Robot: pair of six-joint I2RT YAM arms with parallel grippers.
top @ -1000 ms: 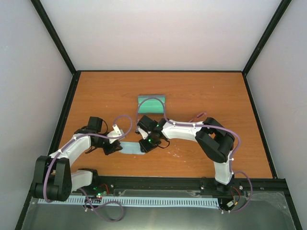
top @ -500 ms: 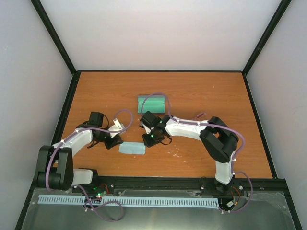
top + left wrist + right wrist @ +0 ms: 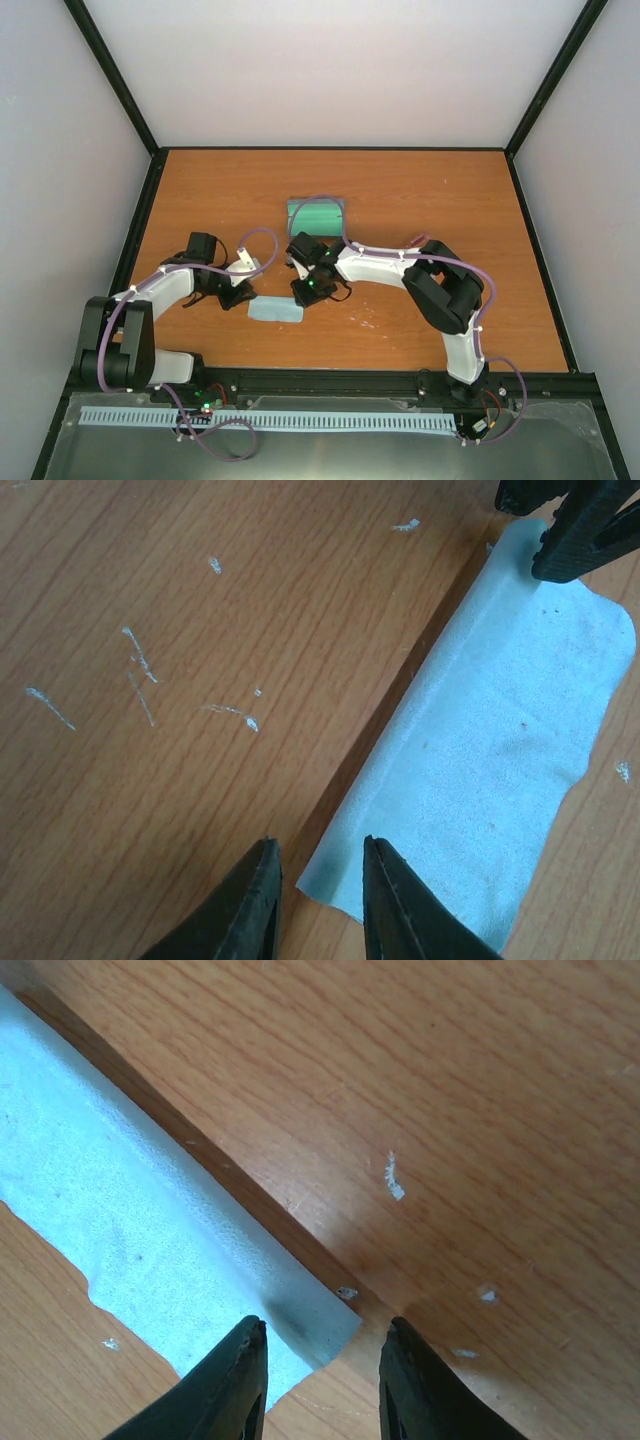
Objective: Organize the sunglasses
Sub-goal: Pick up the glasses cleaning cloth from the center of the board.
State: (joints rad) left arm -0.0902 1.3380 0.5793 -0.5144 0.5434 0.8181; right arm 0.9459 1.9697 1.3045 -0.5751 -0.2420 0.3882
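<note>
Looking down from the top external camera, the sunglasses [image 3: 415, 240] show only as a small pinkish-red streak. They lie well apart from the pale blue cloth [image 3: 276, 311], farther back and to its right, just beside the right arm's elbow, which hides part of them. The visible bit slants slightly, its right end farther back; the frame's full long axis is too small to tell. Both tools sit far from the sunglasses: the left gripper [image 3: 243, 296] at the cloth's left end, the right gripper [image 3: 303, 298] at its right end. A teal-green case [image 3: 316, 215] lies behind the cloth, apart from it. Bare wood of the table [image 3: 430, 180] runs behind and to the right of the cloth, out to black edge rails and pale walls.

From the left wrist, the left gripper [image 3: 318, 846] has its jaws parted by a narrow gap and grips nothing, its tips over the nearest corner of the cloth [image 3: 500, 750]. The cloth lies folded flat, its long folded edge running diagonally. The right gripper's dark fingers [image 3: 580, 540] touch the cloth's far end.

From the right wrist, the right gripper [image 3: 323, 1325] likewise stands apart-jawed, holding nothing, straddling a corner of the cloth [image 3: 110, 1210]. Scuffed table wood [image 3: 450, 1080] spreads beyond that corner.
</note>
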